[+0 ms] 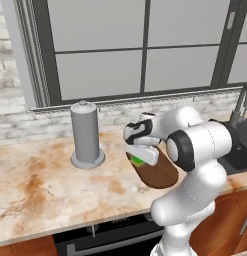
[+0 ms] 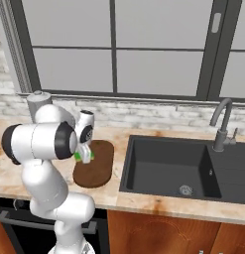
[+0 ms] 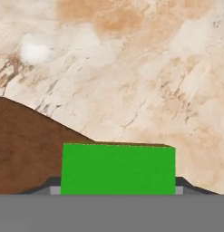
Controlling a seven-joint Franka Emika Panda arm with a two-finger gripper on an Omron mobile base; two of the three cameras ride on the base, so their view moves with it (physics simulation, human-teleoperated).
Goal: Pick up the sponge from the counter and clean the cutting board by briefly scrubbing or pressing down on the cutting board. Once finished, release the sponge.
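The gripper [image 3: 117, 190] has its two dark fingertips [image 3: 49, 183] standing partly apart, one at each short end of the sponge [image 3: 118, 168], and they appear to clamp it. The sponge is a bright green block that spans the whole gap between the tips, its long axis running straight from one finger to the other and its broad face turned toward the hand camera.

Just past the fingers on one side lies the cutting board [image 3: 27, 145], dark brown wood with a rounded corner, and the sponge sits at its edge, partly over the wood and partly over the counter [image 3: 140, 68]. Whether the sponge presses on the board or hangs just above it cannot be told.

Beyond the fingers the counter spreads out, beige-pink marbled stone with rust-brown blotches.

From the base cameras, the sponge shows as a small green patch under the white hand at the left edge of the board. Farther from the fingers to one side stands a grey cylindrical canister [image 1: 86, 132] on a round base, lid on, contents unseen. Well off on the other side a black sink basin [image 2: 168, 166] is sunk into the counter, with a drain at its bottom and a dark curved tap [image 2: 222, 124] behind it
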